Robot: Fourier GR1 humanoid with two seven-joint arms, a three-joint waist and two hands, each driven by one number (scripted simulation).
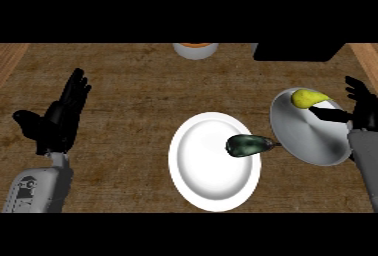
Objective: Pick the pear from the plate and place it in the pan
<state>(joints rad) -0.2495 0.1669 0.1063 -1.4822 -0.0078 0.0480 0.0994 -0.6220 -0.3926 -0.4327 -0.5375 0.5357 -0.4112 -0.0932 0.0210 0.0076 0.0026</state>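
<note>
1. The yellow-green pear (308,97) lay at the far rim of the round grey metal pan (314,137), on its inner surface, at the right of the counter.
2. My right hand (362,107) was just right of the pear, at the pan's far right edge. The thumb pointed left across the pan toward the fruit, the fingers stood straight and spread. The hand was apart and clamped on nothing.
3. I couldn't tell whether the thumb tip touched the pear; it ended just beside it.
4. The round white plate (210,165) sat mid-counter, left of the pan, rims close together or slightly overlapped.
5. A dark green rounded item (246,145) lay on the plate's right edge, between plate centre and pan. I couldn't tell what kind of object it was.
6. Nothing stood between my right hand and the pear.
7. My left hand (60,117) was at the left side of the view, fingers straight and up, holding nothing, well apart from the plate and pan.
8. A pale round vessel with an orange top (196,49) was at the far edge, mid-counter, cut off by the view.
9. A black block (299,51) was at the far right edge, just beyond the pan.
10. The brown wood-grain counter (133,90) ran under everything.
</note>
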